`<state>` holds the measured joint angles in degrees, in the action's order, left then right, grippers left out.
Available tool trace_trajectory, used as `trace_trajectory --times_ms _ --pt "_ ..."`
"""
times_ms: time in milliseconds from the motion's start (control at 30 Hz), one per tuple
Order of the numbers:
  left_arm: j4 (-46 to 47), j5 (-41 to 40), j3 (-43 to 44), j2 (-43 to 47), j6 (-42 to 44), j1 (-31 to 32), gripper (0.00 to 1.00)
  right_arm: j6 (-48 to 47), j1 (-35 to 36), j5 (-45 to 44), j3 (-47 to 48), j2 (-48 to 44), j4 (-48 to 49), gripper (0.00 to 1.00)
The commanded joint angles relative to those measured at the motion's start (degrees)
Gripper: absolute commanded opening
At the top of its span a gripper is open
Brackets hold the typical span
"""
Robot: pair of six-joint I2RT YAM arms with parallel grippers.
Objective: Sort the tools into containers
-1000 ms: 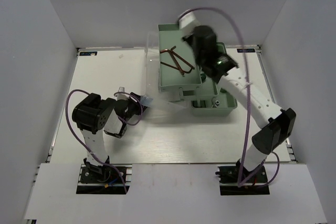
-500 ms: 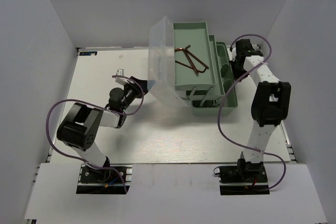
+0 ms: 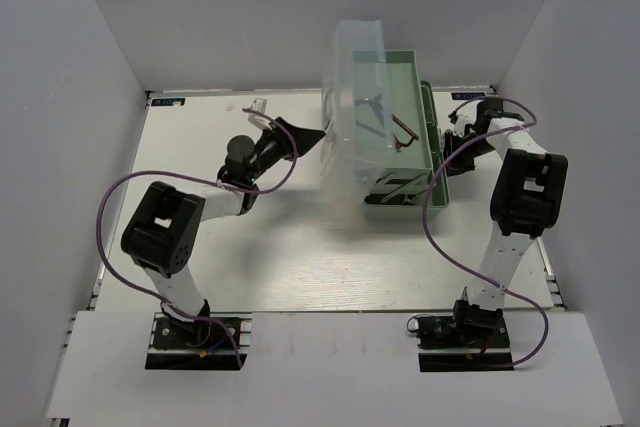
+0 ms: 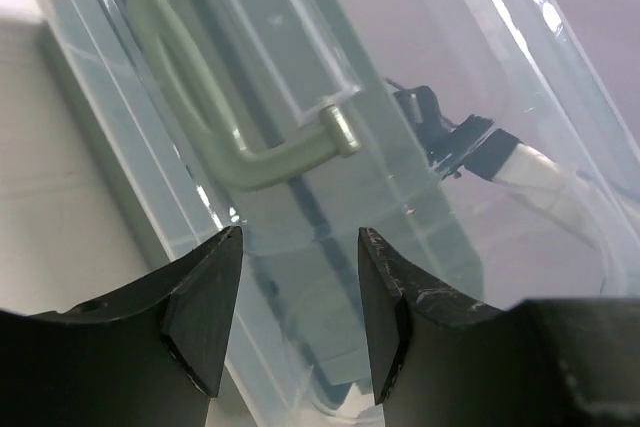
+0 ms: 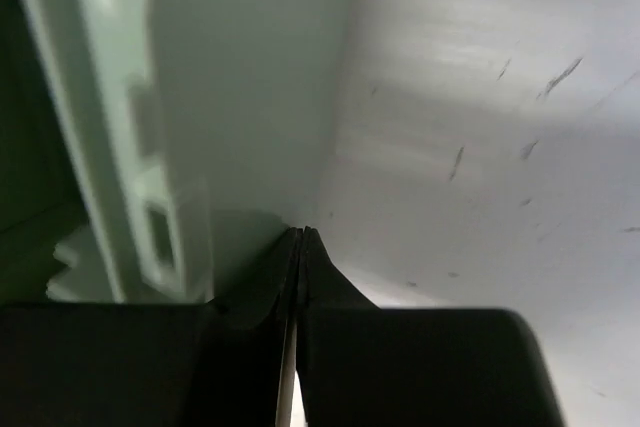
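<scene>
The pale-green toolbox point(image 3: 428, 147) stands at the back right of the table, and its translucent lid point(image 3: 355, 87) is tilted over the upper tray. A dark L-shaped hex key point(image 3: 405, 131) shows through the lid in that tray. The other tools are hidden, except a copper-brown one beside the lid's right edge. My left gripper point(image 3: 305, 134) is open and empty, close against the lid's left face. In the left wrist view it point(image 4: 300, 247) faces the lid point(image 4: 440, 57) and its green handle point(image 4: 230, 107). My right gripper point(image 3: 452, 152) is shut and empty, low beside the box's right wall point(image 5: 120, 147), tips point(image 5: 302, 234) on the table.
White enclosure walls point(image 3: 90, 67) close in the table on the left, back and right. The lower tray point(image 3: 400, 205) juts out toward the front of the box. Purple cables point(image 3: 130, 192) loop off both arms.
The lid has swung from the left side up over the trays, and my left gripper followed it up and to the right. My right arm moved from above the box down to its right side.
</scene>
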<state>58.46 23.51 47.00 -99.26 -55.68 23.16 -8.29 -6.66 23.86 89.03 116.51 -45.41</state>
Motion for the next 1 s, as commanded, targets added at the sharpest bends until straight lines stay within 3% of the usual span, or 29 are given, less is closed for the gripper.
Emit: trace_trajectory --times_ms 0,133,267,367,400,433,500,533,567,633,667,733,833,867,933,967 --pt "-3.61 5.06 5.37 -2.33 0.92 2.86 0.6 1.53 0.24 16.92 -1.32 -6.11 0.94 0.0" --pt "-7.12 8.65 10.11 -4.71 0.92 5.23 0.6 1.09 -0.02 16.67 -1.49 -7.17 0.58 0.0" --pt "-13.88 10.42 15.22 -6.47 3.47 7.6 0.6 0.3 0.15 7.28 -4.12 -11.03 3.47 0.1" --pt "-14.51 8.49 14.7 -4.72 5.05 7.6 0.6 0.56 0.24 -8.09 -7.82 -18.06 9.19 0.24" --pt "-15.99 7.96 14.7 -4.02 5.75 7.6 0.63 0.73 0.33 -17.96 -8.17 -20.59 10.76 0.27" --pt "-16.53 7.26 14.7 -3.49 5.76 7.6 0.65 0.74 -0.02 -20.75 -8.7 -22.19 12.08 0.36" --pt "-17.4 5.78 14.7 -1.21 6.45 7.6 0.71 0.74 -0.37 -28.12 -9.67 -23.69 13.24 0.43" --pt "-17.41 4.89 14.09 0.02 6.46 7.6 0.82 -0.05 -0.81 -29.21 -10.1 -24.3 13.67 0.47" --pt "-18.46 3.75 13.38 3.08 7.68 7.6 0.84 0.03 -1.08 -28.96 -10.46 -24.05 13.42 0.49" --pt "-22.41 -0.64 12.86 7.13 11.63 7.6 0.86 0.12 -2.3 -26.77 -11.68 -24.22 13.15 0.59" --pt "-24.34 -2.66 12.07 9.5 13.13 7.6 0.86 0.64 -2.57 -25.63 -12.13 -24.92 13.33 0.68" --pt "-31.71 -9.95 11.36 17.04 18.05 7.6 0.87 1.0 -3.1 -22.21 -15.11 -26.24 16.03 0.75" --pt "-44.77 -18.49 11.36 22.43 23.22 7.6 0.87 1.09 -3.45 -19.12 -17.4 -27.91 17.9 0.74" --pt "-46.57 -19.19 11.36 23.84 24.38 7.6 0.82 1.0 -3.36 -14.06 -17.75 -28.18 18.42 0.71" --pt "-49.57 -19.99 8.48 23.85 25.0 7.6 0.69 -0.14 -3.36 -8.77 -17.75 -28.53 18.6 0.54" --pt "-48.71 -18.77 6.98 23.33 25.01 7.6 0.55 -0.23 -3.19 -6.74 -17.49 -28.44 19.3 0.3"
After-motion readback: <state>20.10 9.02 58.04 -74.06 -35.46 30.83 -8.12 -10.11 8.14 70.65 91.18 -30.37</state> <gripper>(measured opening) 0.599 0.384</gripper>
